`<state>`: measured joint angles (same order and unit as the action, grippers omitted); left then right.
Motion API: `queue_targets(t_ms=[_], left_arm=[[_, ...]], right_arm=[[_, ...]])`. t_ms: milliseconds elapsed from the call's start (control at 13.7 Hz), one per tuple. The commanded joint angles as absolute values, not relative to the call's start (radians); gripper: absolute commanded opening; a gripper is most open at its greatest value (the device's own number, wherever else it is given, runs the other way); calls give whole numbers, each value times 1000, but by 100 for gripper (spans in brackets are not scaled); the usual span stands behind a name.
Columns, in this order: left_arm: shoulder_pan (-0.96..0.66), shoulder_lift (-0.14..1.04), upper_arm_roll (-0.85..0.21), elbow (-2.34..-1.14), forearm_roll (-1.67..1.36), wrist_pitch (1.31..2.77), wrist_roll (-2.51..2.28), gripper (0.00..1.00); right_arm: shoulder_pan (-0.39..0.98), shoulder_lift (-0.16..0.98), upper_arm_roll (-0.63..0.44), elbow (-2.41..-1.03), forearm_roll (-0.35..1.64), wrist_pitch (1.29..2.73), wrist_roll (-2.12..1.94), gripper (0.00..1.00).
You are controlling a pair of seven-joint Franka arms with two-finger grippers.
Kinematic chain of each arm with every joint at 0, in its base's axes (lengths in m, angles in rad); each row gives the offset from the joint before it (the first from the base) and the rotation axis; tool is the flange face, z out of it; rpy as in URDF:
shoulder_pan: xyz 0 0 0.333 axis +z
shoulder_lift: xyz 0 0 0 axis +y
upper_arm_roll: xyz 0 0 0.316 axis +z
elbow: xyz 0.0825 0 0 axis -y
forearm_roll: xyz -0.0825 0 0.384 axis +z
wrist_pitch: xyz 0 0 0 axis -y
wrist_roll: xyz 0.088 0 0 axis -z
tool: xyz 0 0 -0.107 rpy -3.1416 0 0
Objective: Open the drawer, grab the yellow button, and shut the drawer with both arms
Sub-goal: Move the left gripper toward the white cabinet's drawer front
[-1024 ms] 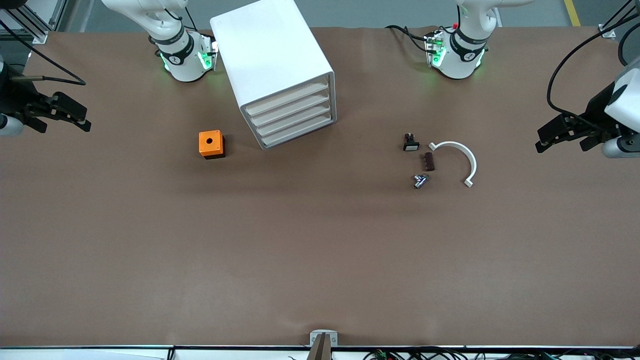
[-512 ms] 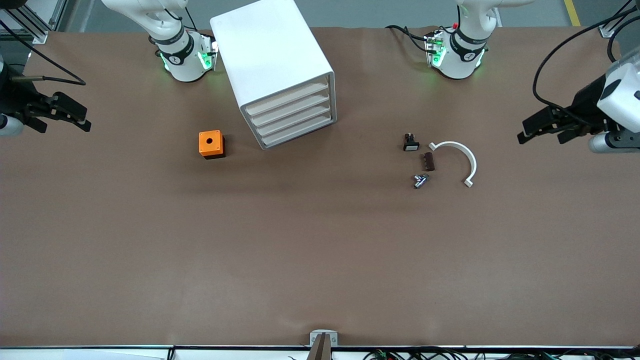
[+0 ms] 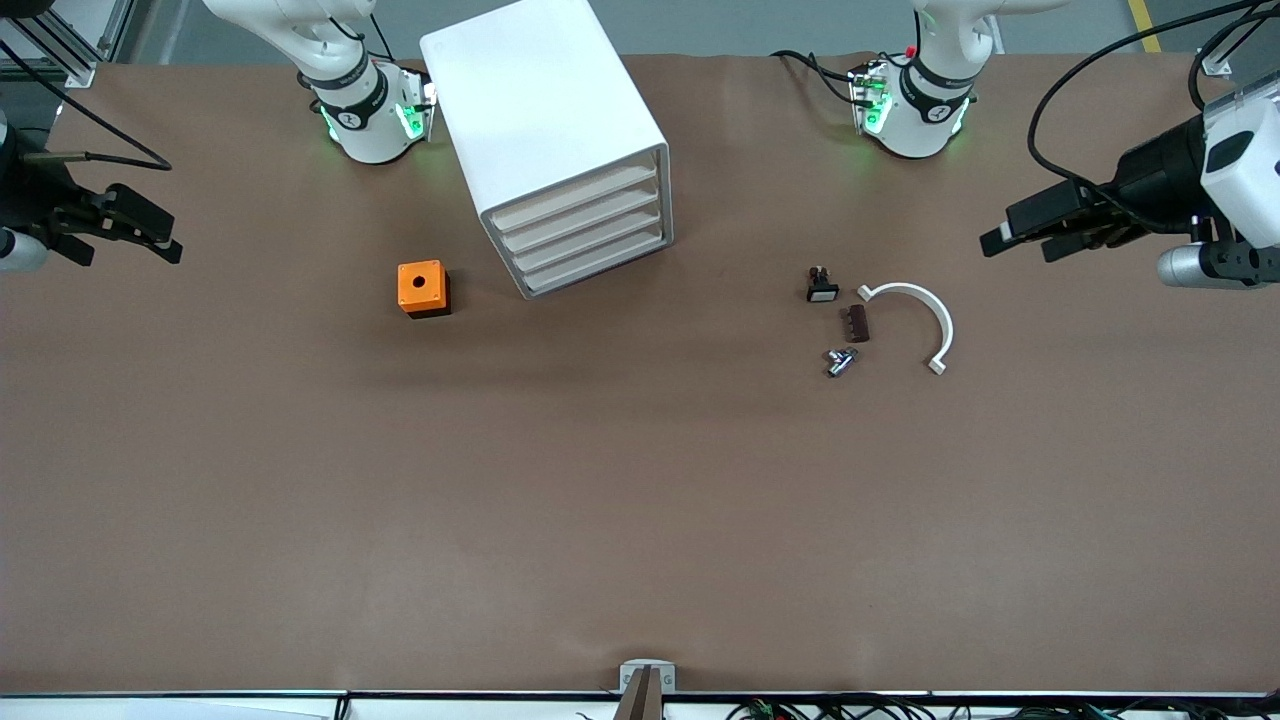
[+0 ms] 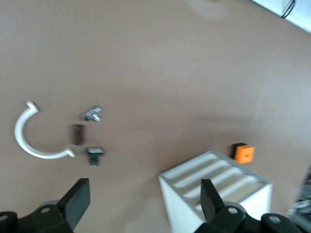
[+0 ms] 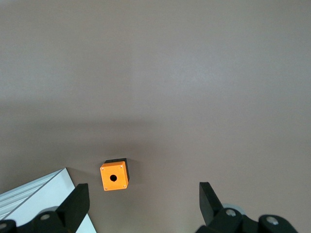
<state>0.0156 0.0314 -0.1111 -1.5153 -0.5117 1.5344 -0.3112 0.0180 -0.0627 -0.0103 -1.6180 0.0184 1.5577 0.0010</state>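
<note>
Button: not visible anywhere, so presumably inside the white drawer cabinet (image 3: pixel 556 140), whose four drawers all look shut; that cabinet stands on the surface (image 3: pixel 640 500) toward the right arm's end, with the orange box (image 3: pixel 422 288) just beside it and a cluster of small parts well apart from it toward the left arm's end: a black part with a white face (image 3: pixel 821 285), a brown block (image 3: pixel 858 323), a metal fitting (image 3: pixel 840 361) and a white curved clip (image 3: pixel 915 318); over the last second the left gripper (image 3: pixel 1035 228) has swung inward from the table edge toward the cabinet, which I read as the start of the reach for a drawer, nothing being opened yet; it hangs in the air over bare surface, held high above it, fingers (image 4: pixel 77 200) spread wide and holding nothing; the right gripper (image 3: pixel 130 225) has not moved and waits over the surface past the orange box from the cabinet, fingers (image 5: pixel 77 204) likewise spread and empty.
</note>
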Motion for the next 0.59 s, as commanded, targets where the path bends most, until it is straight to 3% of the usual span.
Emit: queue_targets(t_ms=[0, 512], left_arm=[[3, 35, -123, -1502, -641, 1519, -453, 100], [-124, 175, -126, -1479, -983, 1606, -897, 100]], right_arm=[[25, -89, -11, -1641, 11, 1566, 20, 100], [38, -90, -11, -1641, 5, 1566, 18, 100]])
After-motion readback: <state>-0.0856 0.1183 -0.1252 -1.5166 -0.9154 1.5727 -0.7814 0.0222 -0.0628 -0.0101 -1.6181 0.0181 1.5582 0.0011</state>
